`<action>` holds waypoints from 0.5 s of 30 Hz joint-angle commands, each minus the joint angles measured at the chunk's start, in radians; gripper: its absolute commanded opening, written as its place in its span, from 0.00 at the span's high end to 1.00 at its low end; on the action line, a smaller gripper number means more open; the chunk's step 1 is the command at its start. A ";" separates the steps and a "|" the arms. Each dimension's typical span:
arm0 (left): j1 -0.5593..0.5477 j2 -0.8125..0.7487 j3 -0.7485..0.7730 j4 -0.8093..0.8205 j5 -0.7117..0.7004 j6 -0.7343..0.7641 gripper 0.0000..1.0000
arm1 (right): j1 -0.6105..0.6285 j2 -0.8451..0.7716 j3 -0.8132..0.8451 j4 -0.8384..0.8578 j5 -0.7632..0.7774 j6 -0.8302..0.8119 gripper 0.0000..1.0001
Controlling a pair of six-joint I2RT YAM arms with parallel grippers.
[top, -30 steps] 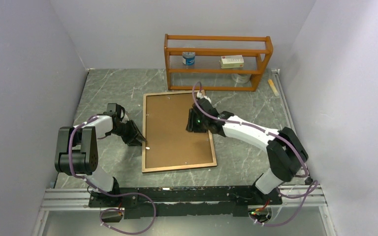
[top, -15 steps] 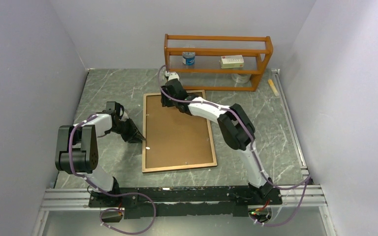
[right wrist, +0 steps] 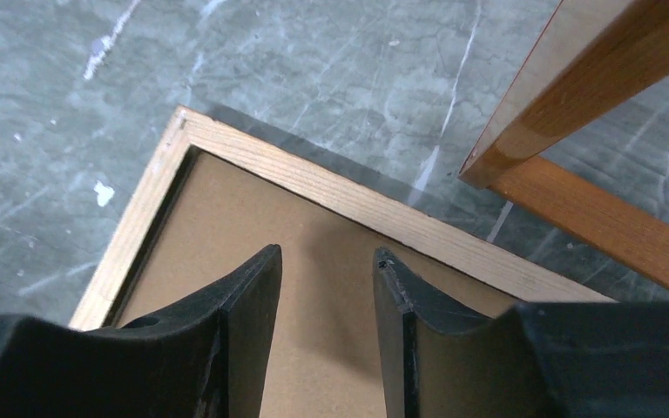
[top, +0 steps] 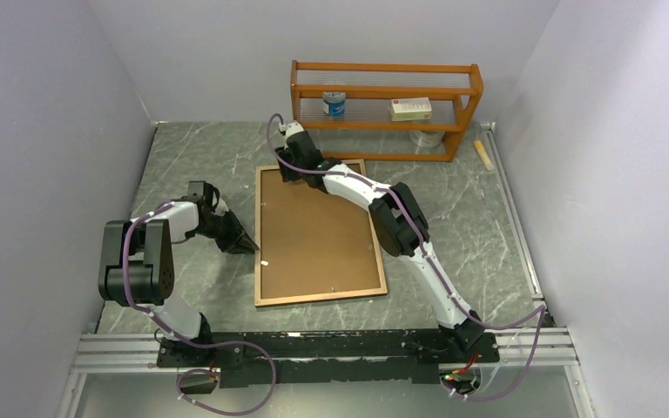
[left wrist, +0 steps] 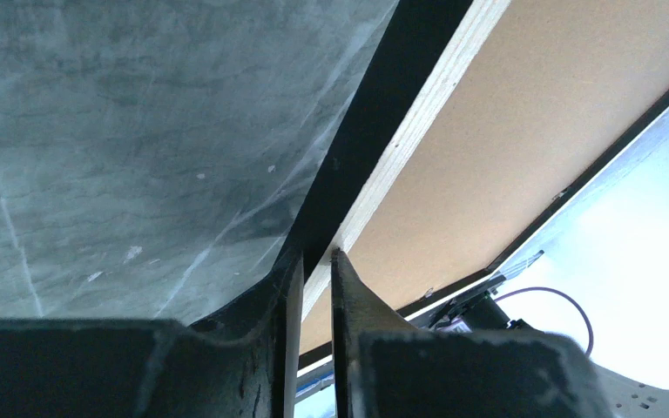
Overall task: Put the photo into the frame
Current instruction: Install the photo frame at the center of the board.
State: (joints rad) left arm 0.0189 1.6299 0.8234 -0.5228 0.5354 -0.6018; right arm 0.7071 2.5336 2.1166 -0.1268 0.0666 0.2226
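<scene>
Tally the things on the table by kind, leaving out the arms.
Picture frame: 1
Wooden rack: 1
Can: 1
Box: 1
Pale round thing under the rack: 1
Pale stick: 1
Total: 6

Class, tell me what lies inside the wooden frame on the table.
A brown backing board fills the frame, which lies back up. Anything beneath the board is covered and cannot be seen.

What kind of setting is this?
Likely a robot test booth, not a home: plain pale walls box in a grey marbled tabletop, and two arms are bolted to a metal rail at its near edge.
</scene>
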 commanded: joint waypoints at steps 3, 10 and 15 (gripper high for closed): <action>-0.012 0.018 -0.004 -0.092 -0.057 0.028 0.83 | -0.005 -0.002 0.039 -0.080 -0.007 -0.075 0.54; -0.011 0.023 -0.007 -0.096 -0.079 0.030 0.84 | -0.010 -0.031 -0.014 -0.101 0.016 -0.074 0.55; -0.010 0.023 -0.007 -0.098 -0.084 0.029 0.84 | -0.014 0.000 0.037 -0.179 0.123 -0.095 0.56</action>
State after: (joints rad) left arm 0.0193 1.6295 0.8330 -0.5476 0.5243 -0.5949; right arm 0.7040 2.5439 2.1212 -0.2031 0.0948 0.1558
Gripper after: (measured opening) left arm 0.166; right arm 0.446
